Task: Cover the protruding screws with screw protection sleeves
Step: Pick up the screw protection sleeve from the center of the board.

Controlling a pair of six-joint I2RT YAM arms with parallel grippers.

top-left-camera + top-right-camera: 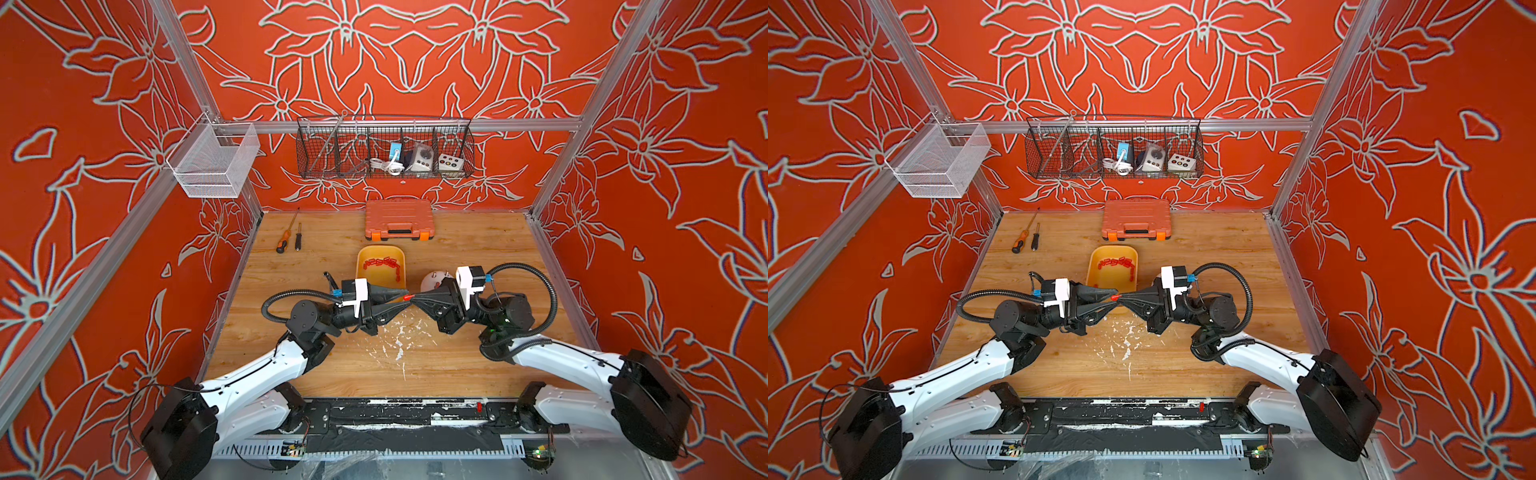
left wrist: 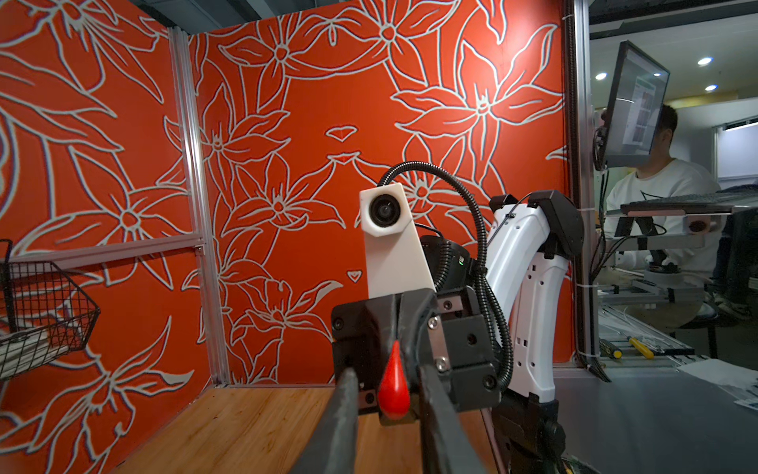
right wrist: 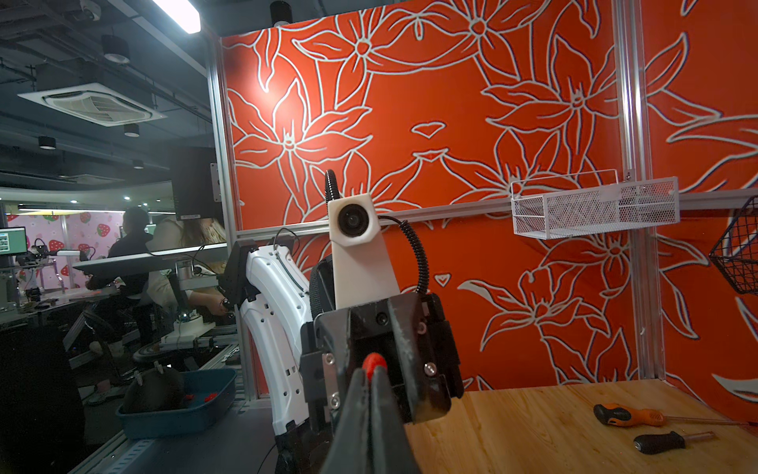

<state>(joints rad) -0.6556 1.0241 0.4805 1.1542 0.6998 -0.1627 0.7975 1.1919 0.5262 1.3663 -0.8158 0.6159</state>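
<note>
Both grippers meet tip to tip above the table, in front of the yellow tray (image 1: 380, 252). My right gripper (image 1: 415, 298) (image 3: 371, 372) is shut on one red screw protection sleeve (image 1: 408, 297) (image 1: 1115, 297) (image 3: 374, 362), which sticks out past its tips. My left gripper (image 1: 404, 298) (image 2: 387, 379) is open, and the same sleeve (image 2: 393, 390) sits between its fingers (image 2: 346, 404) with a gap on each side. Several more sleeves (image 1: 382, 263) lie in the tray. The protruding screws (image 1: 435, 274) stand on a white dome (image 1: 430, 283), partly hidden behind the right gripper.
An orange tool case (image 1: 399, 218) sits at the back of the table. Two screwdrivers (image 1: 284, 241) (image 3: 627, 415) lie at the back left. A black wire basket (image 1: 384, 147) and a white mesh basket (image 1: 214, 162) hang on the walls. White scuffs (image 1: 399, 343) mark the wood.
</note>
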